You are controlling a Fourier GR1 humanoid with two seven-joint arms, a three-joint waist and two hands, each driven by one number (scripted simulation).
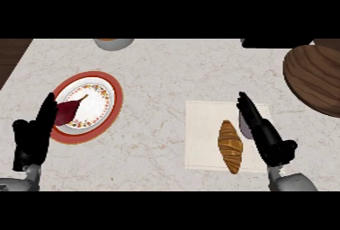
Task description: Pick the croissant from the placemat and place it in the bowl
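A golden-brown croissant (230, 146) lies lengthwise on the white placemat (203, 134), right of the counter's middle. My right hand (264, 131) stands just to the croissant's right with fingers straight, open, apart from the pastry. A bowl with a red rim and flowered inner band (101, 101) sits at the left, and a dark red item (67, 112) lies inside it. My left hand (34, 134) is open at the bowl's left edge, fingers up, holding nothing.
A round dark wooden board (315, 78) occupies the far right edge. A grey round vessel (114, 43) shows partly at the top edge. A dark object (275, 42) sits at the top right. Dark wood borders the counter at the upper left (13, 54).
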